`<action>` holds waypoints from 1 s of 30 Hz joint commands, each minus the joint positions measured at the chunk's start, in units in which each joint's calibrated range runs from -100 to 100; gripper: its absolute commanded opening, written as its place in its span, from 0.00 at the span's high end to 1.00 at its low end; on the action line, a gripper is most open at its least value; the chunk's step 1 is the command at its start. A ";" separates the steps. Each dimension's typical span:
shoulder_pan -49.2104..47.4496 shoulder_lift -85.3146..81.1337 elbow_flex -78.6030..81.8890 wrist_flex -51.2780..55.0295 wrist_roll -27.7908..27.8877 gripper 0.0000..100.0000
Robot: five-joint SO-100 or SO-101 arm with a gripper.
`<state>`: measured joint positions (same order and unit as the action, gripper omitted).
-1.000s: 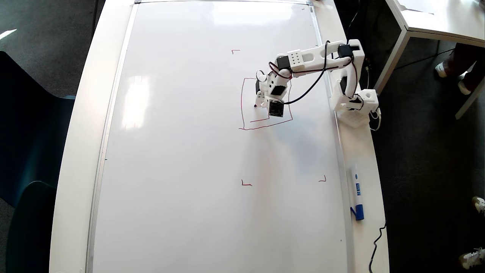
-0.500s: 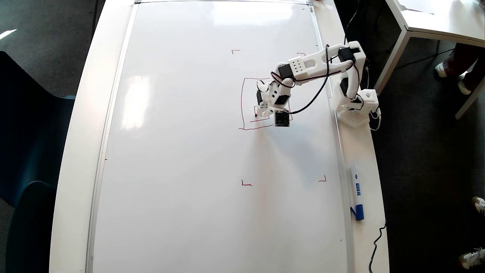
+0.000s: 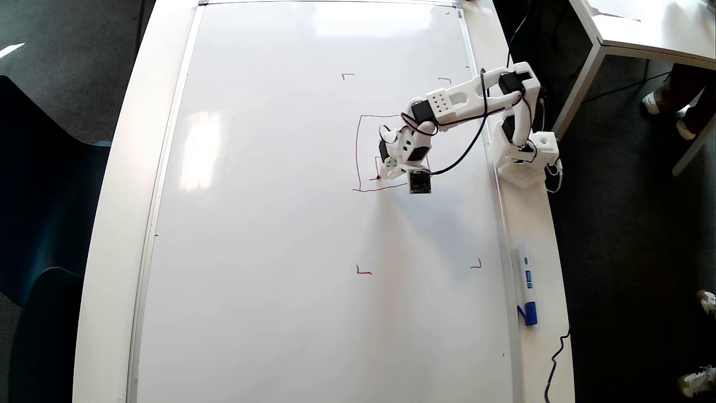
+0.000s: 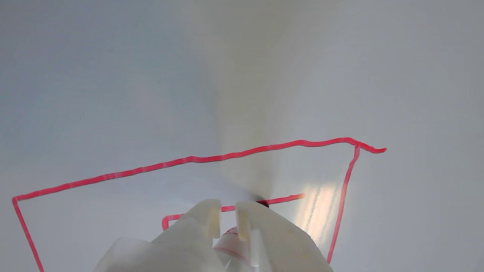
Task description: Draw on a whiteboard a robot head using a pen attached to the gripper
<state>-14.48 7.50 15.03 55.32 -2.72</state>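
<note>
A large whiteboard (image 3: pixel 268 235) lies flat on the white table. A red square outline (image 3: pixel 357 151) is drawn on it right of centre, and it also shows in the wrist view (image 4: pixel 234 154). A shorter red line (image 4: pixel 281 199) runs inside it. My white gripper (image 3: pixel 386 169) points down inside the outline near its lower left corner. In the wrist view the gripper (image 4: pixel 228 218) is shut on a pen (image 4: pixel 227 241) with a whitish barrel. The pen's dark tip (image 4: pixel 263 204) touches the board on the inner line.
Small red corner marks (image 3: pixel 363 272) (image 3: pixel 476 265) (image 3: pixel 348 75) (image 3: pixel 444 79) sit around the drawing. A blue and white marker (image 3: pixel 527 285) lies on the table's right strip. The arm's base (image 3: pixel 523 159) stands at the board's right edge. Another table (image 3: pixel 643 33) and someone's shoes (image 3: pixel 651 102) are at the right.
</note>
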 commanded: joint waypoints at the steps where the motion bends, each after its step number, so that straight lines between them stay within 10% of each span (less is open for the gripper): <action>1: -0.29 -0.33 -5.09 0.02 -0.07 0.99; 30: 12.90 -4.02 -1.46 4.89 2.56 0.99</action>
<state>-2.19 6.82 13.66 60.39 -0.24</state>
